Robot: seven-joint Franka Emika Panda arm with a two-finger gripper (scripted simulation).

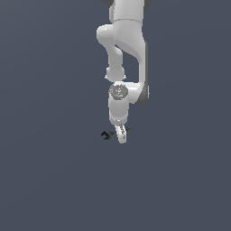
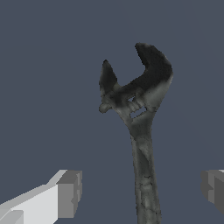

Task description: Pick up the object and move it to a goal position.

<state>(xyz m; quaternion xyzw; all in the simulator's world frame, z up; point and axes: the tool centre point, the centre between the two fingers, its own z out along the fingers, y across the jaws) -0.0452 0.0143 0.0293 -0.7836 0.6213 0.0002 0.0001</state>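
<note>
**Operator:** Fingertips (image 2: 69, 194) sit closest to the wrist camera, one grey pad at each side of the picture, and between them runs the stem of the object (image 2: 142, 127). I read it as a small adjustable wrench: dark forked head out ahead of the pads, grey stem coming back through the gap.

**Second:** Are the jaws on it?

**Operator:** No. I see the gripper (image 2: 142, 190) spread wide, with clear space between each pad and the stem, so it is released and holds nothing. The stem's long axis runs crosswise to the closing direction, which I judge to be what a squeeze needs.

**Second:** And from outside?

**Operator:** On the exterior view the arm (image 1: 127, 49) hangs straight down over the table (image 1: 45, 180). The wrench lies flat there, its black head poking out on the exterior view's left of the fingers, the stem crossing under them.
</note>
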